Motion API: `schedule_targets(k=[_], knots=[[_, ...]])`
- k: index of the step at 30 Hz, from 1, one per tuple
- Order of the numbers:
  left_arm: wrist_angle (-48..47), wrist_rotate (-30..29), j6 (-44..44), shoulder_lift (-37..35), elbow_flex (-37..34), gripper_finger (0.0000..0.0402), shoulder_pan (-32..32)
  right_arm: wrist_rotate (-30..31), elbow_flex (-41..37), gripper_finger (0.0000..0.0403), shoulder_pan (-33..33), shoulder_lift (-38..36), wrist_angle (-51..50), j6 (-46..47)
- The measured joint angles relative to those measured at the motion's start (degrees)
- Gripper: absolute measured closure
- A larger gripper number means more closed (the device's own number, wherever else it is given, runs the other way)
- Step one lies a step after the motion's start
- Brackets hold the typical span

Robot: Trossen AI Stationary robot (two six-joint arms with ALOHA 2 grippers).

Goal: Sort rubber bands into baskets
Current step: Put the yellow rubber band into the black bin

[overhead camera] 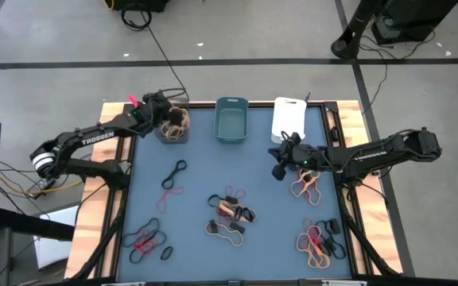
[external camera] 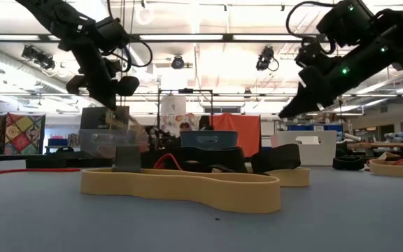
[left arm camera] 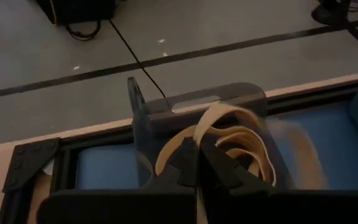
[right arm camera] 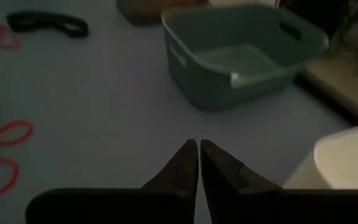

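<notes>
My left gripper (overhead camera: 168,119) (left arm camera: 197,148) is above the dark grey basket (overhead camera: 172,137) (left arm camera: 197,102) at the table's far left. It is shut on a tan rubber band (left arm camera: 235,127). More tan bands lie in that basket. The teal basket (overhead camera: 231,141) (right arm camera: 241,62) and the white basket (overhead camera: 288,127) stand to its right along the far edge. My right gripper (overhead camera: 277,172) (right arm camera: 197,148) hovers shut over the blue mat in front of the white basket, holding nothing. Loose rubber bands (overhead camera: 230,210) lie in clumps on the mat. My left gripper pinches a tan rubber band between its two fingertips, at a spot on the loop (left arm camera: 199,129) right at the tips. The fingers slant down from the table's left. The band is lifted clear and dangles below the fingers (external camera: 122,115) above the dark grey basket.
Other clumps of tan, red and black bands lie at the near left (overhead camera: 145,242), mid left (overhead camera: 173,176), right (overhead camera: 307,187) and near right (overhead camera: 318,242). A large tan band (external camera: 180,185) lies close to the low camera. Black rails (overhead camera: 102,199) border the mat.
</notes>
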Motion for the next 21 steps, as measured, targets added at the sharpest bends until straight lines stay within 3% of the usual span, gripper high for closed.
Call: schedule_targets(k=[6,11,21], knots=[[8.9,0.1,14.0,0.0,0.0,0.0349,0.3,0.0,0.0,0.0369,-0.1,0.0,2.6,-1.8],[10.9,0.2,13.4,0.1,0.0,0.0309,0.4,1.5,0.0,0.0371,-1.6,0.0,2.6,-1.6],[6.9,2.8,13.2,0.1,0.0,0.0303,0.4,1.5,0.0,0.0358,-4.1,0.0,3.5,4.1]])
